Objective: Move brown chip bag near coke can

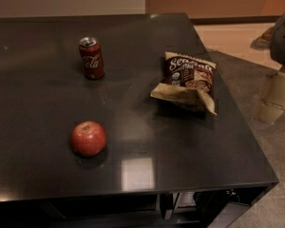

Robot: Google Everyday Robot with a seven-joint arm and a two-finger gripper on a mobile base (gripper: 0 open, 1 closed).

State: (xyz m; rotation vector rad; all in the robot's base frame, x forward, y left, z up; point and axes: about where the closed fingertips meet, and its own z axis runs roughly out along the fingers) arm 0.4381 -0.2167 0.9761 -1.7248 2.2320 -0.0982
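Note:
The brown chip bag (187,82), crinkled tan and dark brown with white lettering, lies on the right part of the dark table (147,160), close to its right edge. The coke can (91,58) stands upright at the back left, well apart from the bag. My gripper (277,96), beige under a dark grey arm, hangs at the far right of the view, beyond the table's right edge and to the right of the bag. It touches nothing.
A round red apple (88,138) sits on the table's front left, in front of the can. The table's right edge drops to a grey carpet (256,141). A wall runs behind the table.

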